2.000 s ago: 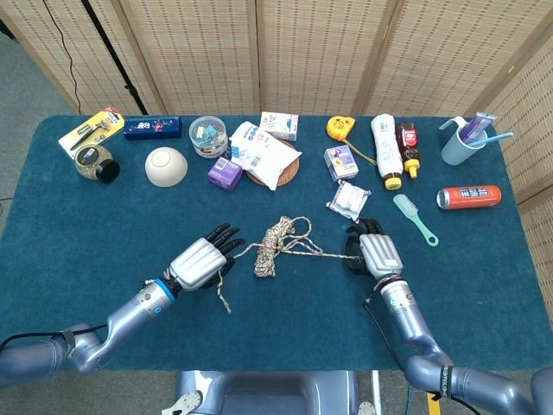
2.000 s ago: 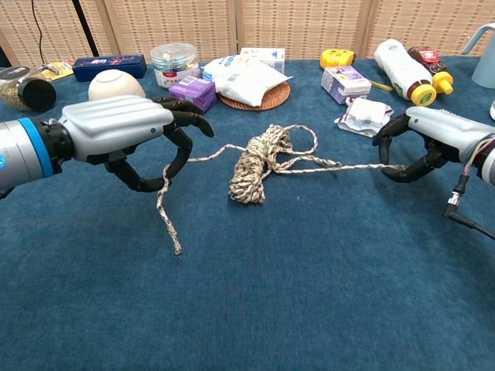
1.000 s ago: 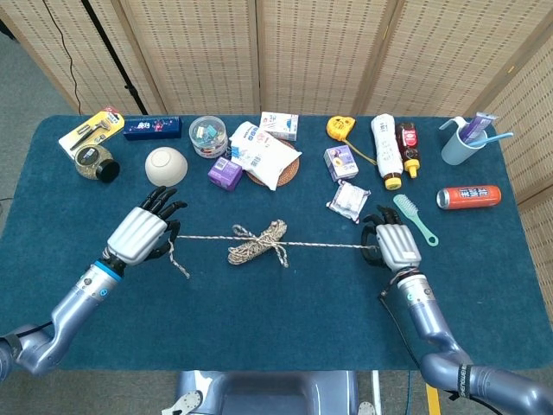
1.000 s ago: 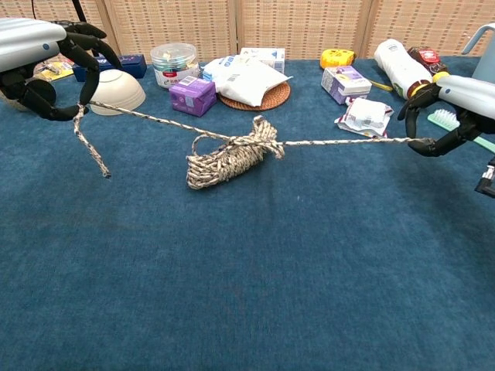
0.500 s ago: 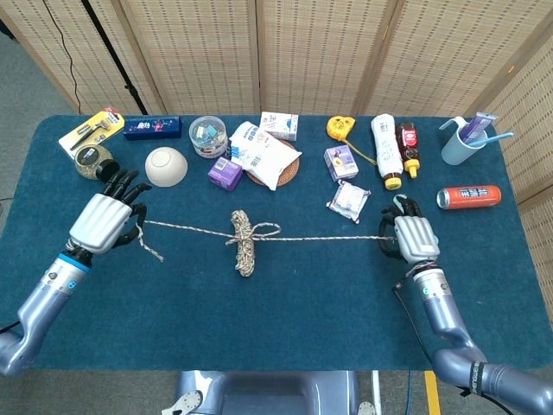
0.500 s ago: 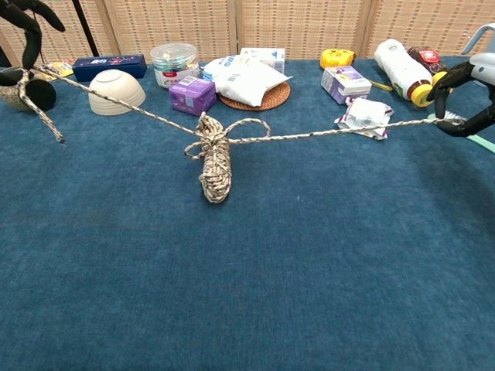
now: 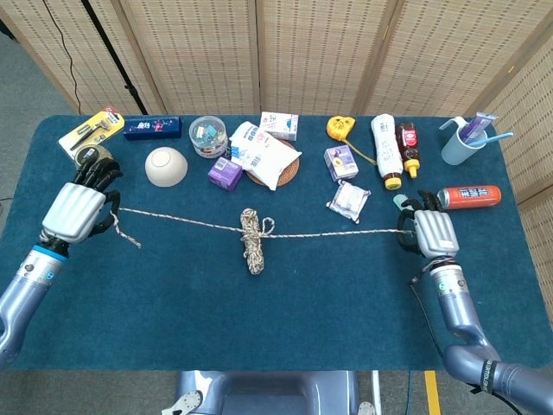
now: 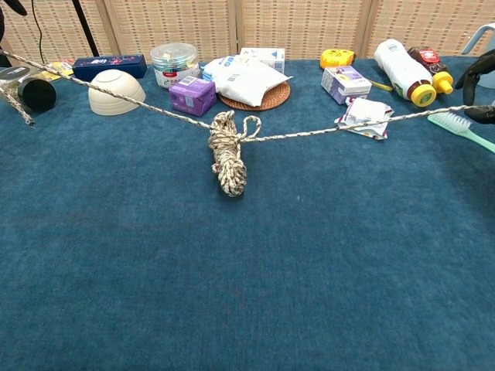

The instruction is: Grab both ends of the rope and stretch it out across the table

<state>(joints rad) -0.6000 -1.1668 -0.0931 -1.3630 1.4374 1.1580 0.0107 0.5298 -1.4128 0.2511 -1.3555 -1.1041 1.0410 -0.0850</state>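
Now left hand (image 7: 76, 210) and right hand (image 7: 431, 233) each grip the rope (image 7: 252, 239) (coil midway), near table (image 7: 285, 311) edges.

1 rope (image 7: 252, 239); 2 bottles (image 7: 386, 149); 1 bowl (image 7: 166, 166); 1 can (image 7: 467, 196).

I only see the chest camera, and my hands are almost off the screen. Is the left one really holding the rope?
Observer: Yes. In the head view the left hand grips the rope near its end, and a short tail hangs past the fingers.
Operator: What about the right one?
Observer: The right hand holds the other end. It sits just below a red can that your view misses.
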